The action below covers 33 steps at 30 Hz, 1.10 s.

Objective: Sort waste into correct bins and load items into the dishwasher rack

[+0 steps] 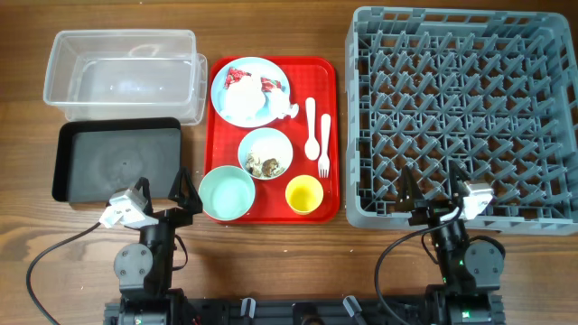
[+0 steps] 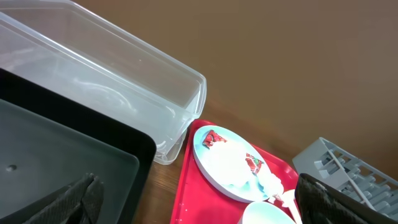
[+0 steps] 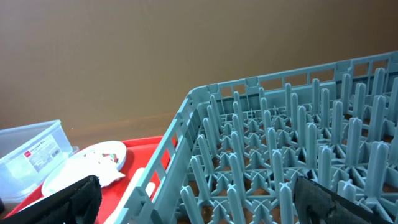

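Observation:
On the red tray (image 1: 226, 153) sit a pale blue plate (image 1: 250, 90) with red-and-white wrappers and white tissue, a pale blue bowl (image 1: 265, 153) holding food scraps, a mint-green bowl (image 1: 228, 193), a yellow cup (image 1: 304, 194), and a white spoon (image 1: 311, 126) and fork (image 1: 324, 144). The clear tub (image 1: 126, 74) and black tray (image 1: 117, 159) lie at the left. The grey rack (image 1: 465, 113) is at the right. My left gripper (image 1: 179, 191) is open and empty by the black tray's near right corner. My right gripper (image 1: 432, 194) is open and empty over the rack's near edge.
The left wrist view shows the black tray (image 2: 56, 162), the clear tub (image 2: 112, 93), the plate (image 2: 230, 163) and a rack corner (image 2: 348, 171). The right wrist view shows the rack pegs (image 3: 292, 149), the plate (image 3: 87, 165) and the tub (image 3: 31, 155). Cables run along the table's near edge.

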Motion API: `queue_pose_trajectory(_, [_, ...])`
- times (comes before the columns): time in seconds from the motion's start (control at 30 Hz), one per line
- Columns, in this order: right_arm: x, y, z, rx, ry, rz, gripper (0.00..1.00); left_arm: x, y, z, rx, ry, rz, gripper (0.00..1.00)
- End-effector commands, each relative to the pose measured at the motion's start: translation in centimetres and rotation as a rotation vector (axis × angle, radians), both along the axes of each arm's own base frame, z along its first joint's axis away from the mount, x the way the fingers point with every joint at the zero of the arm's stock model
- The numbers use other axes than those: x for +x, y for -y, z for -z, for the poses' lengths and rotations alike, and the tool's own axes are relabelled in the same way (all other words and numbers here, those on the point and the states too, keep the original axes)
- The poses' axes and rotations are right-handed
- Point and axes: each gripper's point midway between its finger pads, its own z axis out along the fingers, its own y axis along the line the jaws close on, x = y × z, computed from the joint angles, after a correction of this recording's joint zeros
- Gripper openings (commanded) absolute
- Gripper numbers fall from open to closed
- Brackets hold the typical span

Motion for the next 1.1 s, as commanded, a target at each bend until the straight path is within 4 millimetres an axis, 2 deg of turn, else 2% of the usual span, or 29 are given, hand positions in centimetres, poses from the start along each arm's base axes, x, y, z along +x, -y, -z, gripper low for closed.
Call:
queue_pose_trajectory(0.0, [0.0,0.4,-0.6,0.019,0.023,0.023,1.00,0.0,0.0,0.3,-0.001,-0.008,0.005,1.00])
queue_pose_trajectory(0.27, [0.0,0.5,-2.0,0.018,0.082,0.024,1.00,0.0,0.1,0.0,-0.021,0.003,0.006,1.00])
queue_pose_trajectory(0.43, [-0.3,0.4,-3.5,-0.034,0.121,0.022,1.00,0.1,0.1,-1.5,-0.026,0.067,0.010,1.00])
queue_pose_trajectory(0.73, [-0.2,0.4,-7.2,-0.085,0.141,0.026,1.00,-0.1,1.4,-4.0,-0.022,0.117,0.084,1.00])
queue_pose_trajectory(0.9, [1.1,0.4,-9.6,-0.086,0.088,0.023,1.00,0.2,1.5,-5.6,0.041,0.081,0.094,1.00])
queue_pose_trajectory(1.07, [3.4,0.3,-11.6,-0.089,-0.021,0.018,1.00,1.0,1.7,-8.0,0.104,-0.011,0.112,1.00])
